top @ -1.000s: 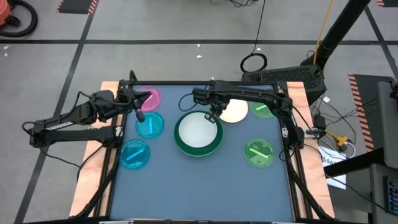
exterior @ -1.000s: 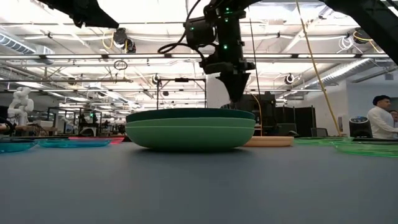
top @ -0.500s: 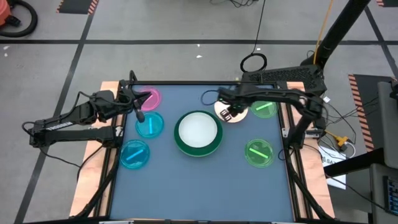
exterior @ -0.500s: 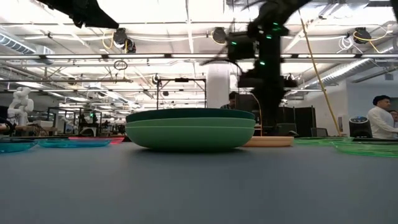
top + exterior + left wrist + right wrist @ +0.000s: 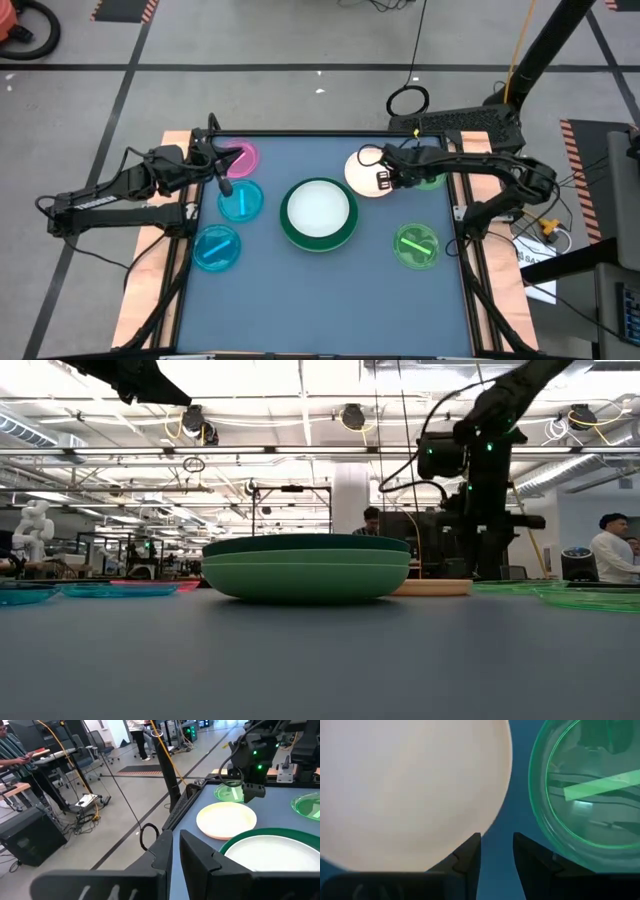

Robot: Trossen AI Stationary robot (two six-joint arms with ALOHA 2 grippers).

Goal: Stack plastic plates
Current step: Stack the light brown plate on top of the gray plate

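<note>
While the left end effector [image 5: 226, 171] waits narrowly parted, the right end effector [image 5: 384, 180] hangs slightly open between cream plate [image 5: 366, 180] and green plate [image 5: 427, 178].

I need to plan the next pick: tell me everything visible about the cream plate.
The cream plate is round, plain and matte, plastic by its look. It lies flat on the blue table, alone, between the green stack and a translucent green plate. The right end effector hovers open at its edge; nothing grips it.
</note>
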